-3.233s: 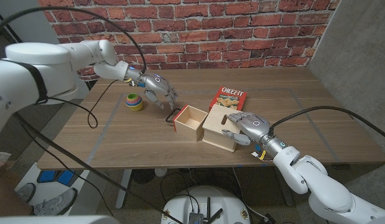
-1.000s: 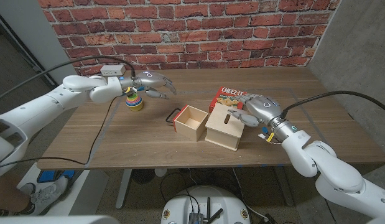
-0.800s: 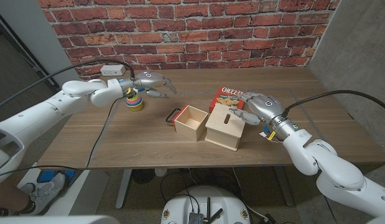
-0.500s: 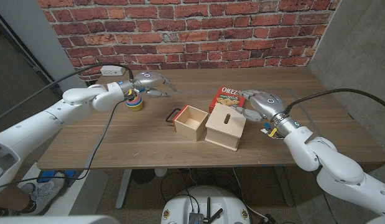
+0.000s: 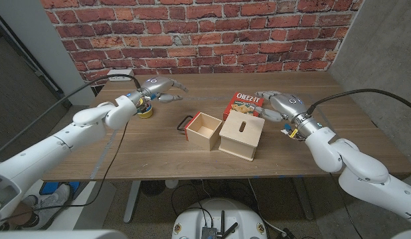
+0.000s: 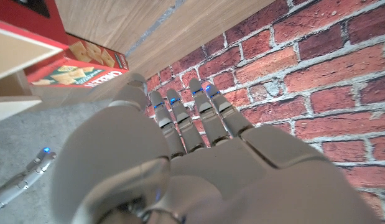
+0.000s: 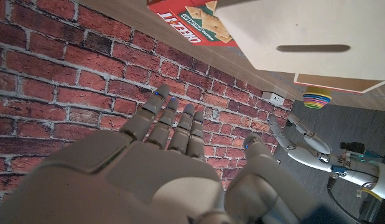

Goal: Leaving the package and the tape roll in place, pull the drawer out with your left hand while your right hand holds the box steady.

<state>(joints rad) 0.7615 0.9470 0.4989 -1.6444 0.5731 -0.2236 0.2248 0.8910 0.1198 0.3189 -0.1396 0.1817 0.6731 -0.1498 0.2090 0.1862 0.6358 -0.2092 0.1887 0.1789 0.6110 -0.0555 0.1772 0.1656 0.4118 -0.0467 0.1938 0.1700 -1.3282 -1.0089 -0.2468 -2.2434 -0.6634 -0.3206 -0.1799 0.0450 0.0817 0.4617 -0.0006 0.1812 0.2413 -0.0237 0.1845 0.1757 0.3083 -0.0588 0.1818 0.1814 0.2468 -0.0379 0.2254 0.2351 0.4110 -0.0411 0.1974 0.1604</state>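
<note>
Drawer (image 5: pixel 202 129) — 1, pale wood, black handle, pulled out left of 1 slotted box (image 5: pixel 241 137) mid-table. 1 cracker package (image 5: pixel 243 103), 1 tape roll (image 5: pixel 145 108). Left hand (image 5: pixel 161 88) and right hand (image 5: pixel 277 105) — fingers spread, holding nothing.

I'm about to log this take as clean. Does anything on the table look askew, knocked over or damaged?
Nothing stands out. The drawer sits pulled out of the wooden box, the Cheez-It package lies flat behind it, and the colourful tape roll sits upright. Both the left hand and right hand hover open.
</note>
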